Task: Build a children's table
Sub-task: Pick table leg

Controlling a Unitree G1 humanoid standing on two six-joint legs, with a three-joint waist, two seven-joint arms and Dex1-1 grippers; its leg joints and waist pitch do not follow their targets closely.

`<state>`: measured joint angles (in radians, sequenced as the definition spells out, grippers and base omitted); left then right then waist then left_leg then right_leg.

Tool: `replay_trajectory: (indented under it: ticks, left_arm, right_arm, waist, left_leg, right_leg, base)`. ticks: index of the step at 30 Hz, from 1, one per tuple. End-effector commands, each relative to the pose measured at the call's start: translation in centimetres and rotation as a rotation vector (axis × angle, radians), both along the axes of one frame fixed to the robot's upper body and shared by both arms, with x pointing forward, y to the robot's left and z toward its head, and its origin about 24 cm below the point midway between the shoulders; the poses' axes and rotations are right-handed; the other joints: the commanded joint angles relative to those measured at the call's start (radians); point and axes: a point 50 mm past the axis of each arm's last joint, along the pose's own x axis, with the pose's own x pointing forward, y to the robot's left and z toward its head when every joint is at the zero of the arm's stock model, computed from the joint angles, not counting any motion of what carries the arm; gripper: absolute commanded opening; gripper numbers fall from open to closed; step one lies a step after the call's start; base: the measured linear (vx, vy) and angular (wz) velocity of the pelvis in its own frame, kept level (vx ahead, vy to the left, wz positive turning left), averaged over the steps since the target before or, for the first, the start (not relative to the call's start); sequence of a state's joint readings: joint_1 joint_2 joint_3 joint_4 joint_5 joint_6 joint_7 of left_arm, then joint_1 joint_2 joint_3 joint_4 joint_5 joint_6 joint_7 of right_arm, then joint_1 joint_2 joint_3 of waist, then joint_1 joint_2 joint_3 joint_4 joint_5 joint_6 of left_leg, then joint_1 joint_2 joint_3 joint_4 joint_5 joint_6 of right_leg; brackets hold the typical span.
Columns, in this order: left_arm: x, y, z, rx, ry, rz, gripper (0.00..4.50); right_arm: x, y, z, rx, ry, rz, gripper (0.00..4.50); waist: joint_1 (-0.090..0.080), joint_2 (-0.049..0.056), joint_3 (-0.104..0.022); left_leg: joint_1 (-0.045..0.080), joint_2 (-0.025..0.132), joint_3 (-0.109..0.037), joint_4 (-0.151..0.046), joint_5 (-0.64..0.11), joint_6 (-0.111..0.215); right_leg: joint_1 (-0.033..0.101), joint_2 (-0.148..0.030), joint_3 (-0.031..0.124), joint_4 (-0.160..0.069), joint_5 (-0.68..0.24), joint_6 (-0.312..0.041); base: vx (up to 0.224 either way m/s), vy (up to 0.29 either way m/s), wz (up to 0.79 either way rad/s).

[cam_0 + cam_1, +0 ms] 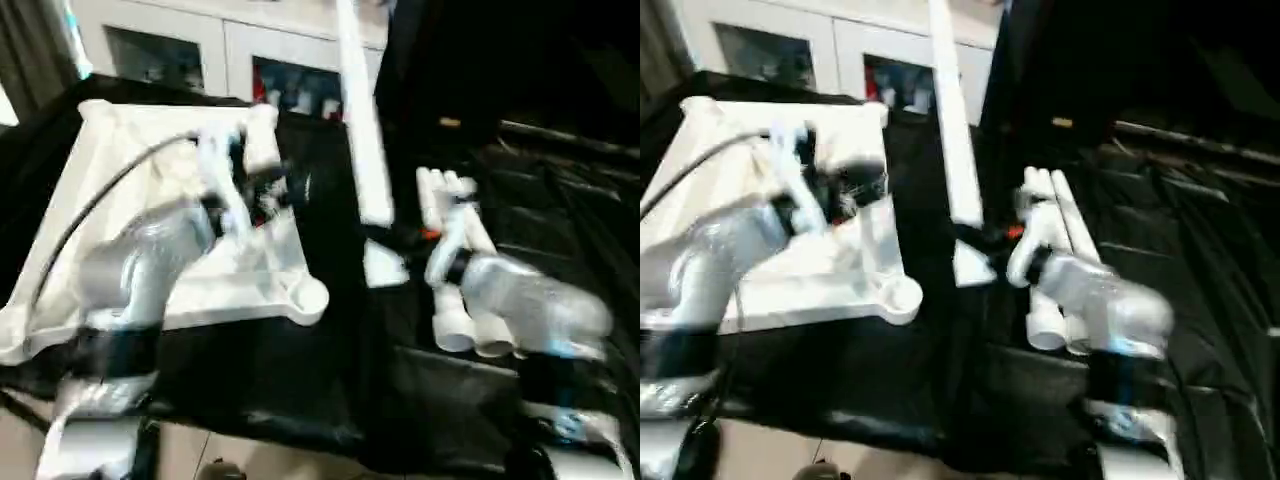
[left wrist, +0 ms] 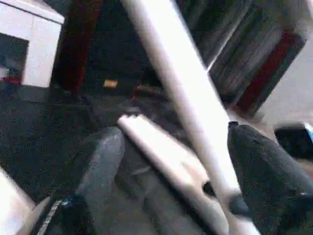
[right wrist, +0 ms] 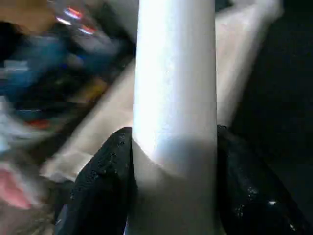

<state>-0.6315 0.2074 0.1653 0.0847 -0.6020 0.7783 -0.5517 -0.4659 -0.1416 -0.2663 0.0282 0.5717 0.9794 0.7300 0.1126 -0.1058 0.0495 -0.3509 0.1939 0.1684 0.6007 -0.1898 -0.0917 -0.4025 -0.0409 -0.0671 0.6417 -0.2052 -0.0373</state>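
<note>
My right gripper (image 3: 173, 161) squeezed one white leg (image 3: 176, 88) upright so it could go into the table top's (image 1: 120, 150) corner socket (image 1: 305, 297), while my left gripper (image 2: 181, 161) hung open.

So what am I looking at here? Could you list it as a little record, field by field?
Work surface: black cloth
Table top: white, lying ribbed side up, round corner socket toward the robot
Held leg: long white tube rising upright, right gripper shut around it
Spare legs: white tubes lying together on the cloth by the right arm
Left gripper: open, its fingers short of the held leg, not gripping
Background: white cabinets
</note>
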Motion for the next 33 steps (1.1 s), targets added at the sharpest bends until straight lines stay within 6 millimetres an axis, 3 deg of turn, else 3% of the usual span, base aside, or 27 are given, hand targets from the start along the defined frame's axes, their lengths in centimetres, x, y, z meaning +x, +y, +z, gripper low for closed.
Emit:
replay_trajectory:
  ticks: [1, 5, 11, 12, 14, 18, 19, 22, 25, 28, 29, 33]
  left_arm:
    - [0.0, -1.1, 0.9, -0.097, 0.017, -0.063, 4.09]
    - [-0.4, -2.6, 2.0, -0.212, 0.01, -0.162, 4.38]
    - [-0.3, -3.5, 2.4, -0.257, 0.025, -0.19, 4.5]
    - [-0.6, -3.7, 2.8, -0.3, 0.029, -0.216, 4.5]
    - [-0.9, -3.9, 3.0, -0.32, 0.029, -0.249, 4.5]
    - [-1.4, -4.4, 2.5, -0.258, 0.026, -0.276, 4.5]
    - [-1.4, -4.4, 2.5, -0.258, 0.026, -0.276, 4.22]
    - [-0.8, -4.5, 1.6, -0.161, 0.03, -0.203, 4.15]
    - [-0.5, -4.3, 1.5, -0.171, 0.063, -0.177, 3.76]
    - [-0.1, -4.0, 1.3, -0.177, 0.078, -0.144, 3.67]
    - [0.0, -3.9, 1.3, -0.184, 0.077, -0.139, 3.41]
    - [-0.3, -3.7, 1.9, -0.24, 0.06, -0.167, 3.13]
  right_arm:
    - [-0.6, 0.0, 1.0, 0.04, -0.061, 0.056, 1.9]
    - [-1.1, 0.4, 1.4, 0.054, -0.099, 0.118, 1.9]
    - [-1.3, 0.5, 1.3, 0.043, -0.111, 0.132, 1.9]
    - [-1.4, 0.6, 1.3, 0.042, -0.113, 0.138, 1.9]
    - [-1.4, 0.6, 1.3, 0.042, -0.115, 0.143, 1.9]
    - [-1.7, 1.0, 1.5, 0.041, -0.126, 0.177, 1.9]
    - [-1.7, 1.0, 1.5, 0.041, -0.126, 0.177, 1.9]
    - [-1.9, 1.3, 1.6, 0.035, -0.14, 0.198, 1.9]
    - [-2.0, 1.4, 1.8, 0.043, -0.153, 0.216, 1.9]
    - [-2.1, 1.4, 1.9, 0.04, -0.159, 0.223, 1.9]
    - [-2.1, 1.4, 1.9, 0.038, -0.159, 0.222, 1.9]
    - [-2.1, 1.4, 1.8, 0.033, -0.159, 0.219, 1.9]
  waist:
    - [0.006, 0.004, -0.06]
    - [0.005, 0.002, -0.059]
    - [0.004, 0.0, -0.057]
    - [0.004, 0.005, -0.057]
    - [0.004, 0.002, -0.059]
    - [0.002, 0.008, -0.058]
    - [0.002, 0.007, -0.059]
    - [0.001, 0.01, -0.06]
    - [0.001, 0.009, -0.06]
    - [0.002, 0.009, -0.059]
    - [0.003, 0.01, -0.06]
    - [0.002, 0.009, -0.059]
  left_leg:
    - [-0.001, 0.031, -0.005, -0.06, -0.076, 0.008]
    - [-0.002, 0.032, -0.006, -0.061, -0.079, 0.007]
    - [-0.003, 0.03, -0.008, -0.062, -0.083, 0.004]
    - [-0.003, 0.03, -0.008, -0.063, -0.08, 0.003]
    - [-0.004, 0.031, -0.008, -0.062, -0.074, 0.004]
    - [-0.003, 0.035, -0.01, -0.064, -0.069, 0.007]
    - [-0.002, 0.034, -0.01, -0.064, -0.07, 0.008]
    - [-0.001, 0.038, -0.012, -0.066, -0.062, 0.007]
    - [-0.003, 0.037, -0.011, -0.065, -0.069, 0.002]
    - [-0.003, 0.035, -0.01, -0.065, -0.068, 0.001]
    - [-0.002, 0.036, -0.01, -0.065, -0.068, 0.0]
    - [-0.004, 0.035, -0.01, -0.065, -0.073, -0.001]
  right_leg:
    - [0.061, -0.095, 0.059, -0.089, -0.18, -0.089]
    - [0.062, -0.095, 0.056, -0.092, -0.197, -0.101]
    - [0.062, -0.094, 0.055, -0.101, -0.251, -0.066]
    - [0.062, -0.094, 0.055, -0.099, -0.247, -0.067]
    - [0.062, -0.093, 0.055, -0.097, -0.221, -0.077]
    - [0.062, -0.092, 0.054, -0.095, -0.184, -0.085]
    - [0.063, -0.092, 0.054, -0.095, -0.181, -0.086]
    - [0.064, -0.093, 0.054, -0.094, -0.164, -0.082]
    - [0.065, -0.095, 0.054, -0.093, -0.147, -0.097]
    - [0.065, -0.095, 0.055, -0.096, -0.166, -0.09]
    - [0.064, -0.096, 0.055, -0.096, -0.164, -0.092]
    - [0.065, -0.096, 0.055, -0.097, -0.17, -0.095]
  base:
    - [0.0, 0.0, 0.0]
    - [0.0, 0.0, 0.0]
    - [0.0, 0.0, 0.0]
    - [0.0, 0.0, 0.0]
    - [0.0, 0.0, 0.0]
    - [0.0, 0.0, 0.0]
    - [0.0, 0.0, 0.0]
    - [0.0, 0.0, 0.0]
    - [0.0, 0.0, 0.0]
    - [0.0, 0.0, 0.0]
    - [0.0, 0.0, 0.0]
    - [0.0, 0.0, 0.0]
